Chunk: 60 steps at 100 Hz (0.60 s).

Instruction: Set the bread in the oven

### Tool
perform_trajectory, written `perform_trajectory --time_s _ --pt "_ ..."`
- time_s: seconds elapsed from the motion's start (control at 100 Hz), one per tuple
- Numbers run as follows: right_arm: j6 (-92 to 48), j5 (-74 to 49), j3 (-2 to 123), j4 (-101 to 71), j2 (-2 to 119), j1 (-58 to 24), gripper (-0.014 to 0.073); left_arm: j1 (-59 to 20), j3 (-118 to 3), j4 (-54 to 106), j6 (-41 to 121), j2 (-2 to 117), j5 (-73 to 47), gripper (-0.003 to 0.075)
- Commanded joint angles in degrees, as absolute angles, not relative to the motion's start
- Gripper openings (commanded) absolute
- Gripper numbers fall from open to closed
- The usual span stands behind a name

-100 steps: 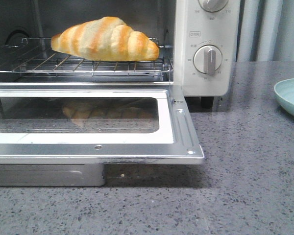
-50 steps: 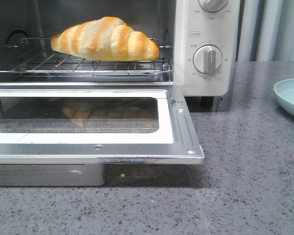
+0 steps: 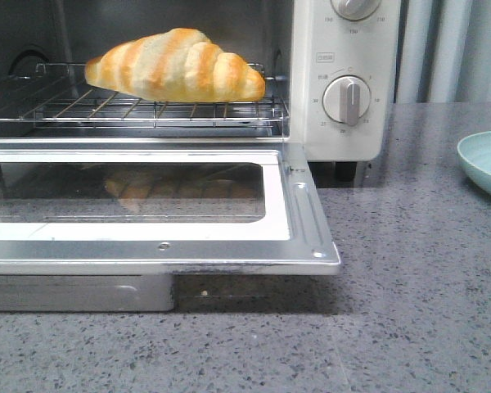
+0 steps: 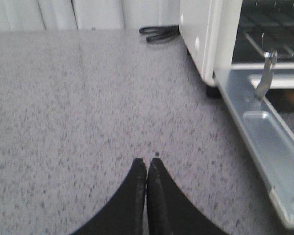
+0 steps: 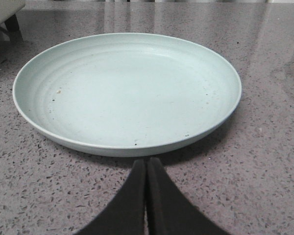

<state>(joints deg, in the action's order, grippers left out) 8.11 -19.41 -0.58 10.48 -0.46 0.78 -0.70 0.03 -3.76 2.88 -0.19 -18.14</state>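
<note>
The bread (image 3: 173,65) lies on its side on the wire rack (image 3: 147,110) inside the oven (image 3: 344,82), nearer the right end of the rack, with its tapered tip close to the rack's right edge. Nothing holds it. The glass door (image 3: 147,205) is dropped fully open and lies flat over the bench (image 3: 409,311), its window showing a faint reflection of the bread.

Neither arm is near the oven's mouth. The left fingers (image 4: 146,169) are pressed together and empty, low over bare bench to the left of the oven, just beside the door's corner. The right fingers (image 5: 146,169) are likewise closed on nothing, pointing at the rim of an empty pale green plate (image 5: 127,93) well to the right of the oven.

By the look of it the placing is done; only the door may remain. The risks come from that: a push on the door that jolts the oven could roll the bread toward the rack's edge, and closed fingers sliding under the door's rim might slip off the smooth metal or shove the whole oven back.
</note>
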Motion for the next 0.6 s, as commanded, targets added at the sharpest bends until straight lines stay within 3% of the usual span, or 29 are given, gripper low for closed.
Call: perform_trajectory --time_s 0.0,0.59 --pt "8.04 -17.76 -1.35 10.43 -1.67 1.11 -0.0061 -0.81 1.38 -4.44 2.04 -1.9 -17.08 -0.0021" --pt "8.04 -17.76 -1.35 10.43 -1.67 1.11 -0.0061 -0.81 1.38 -5.47 2.04 -1.9 -17.3 -0.0021"
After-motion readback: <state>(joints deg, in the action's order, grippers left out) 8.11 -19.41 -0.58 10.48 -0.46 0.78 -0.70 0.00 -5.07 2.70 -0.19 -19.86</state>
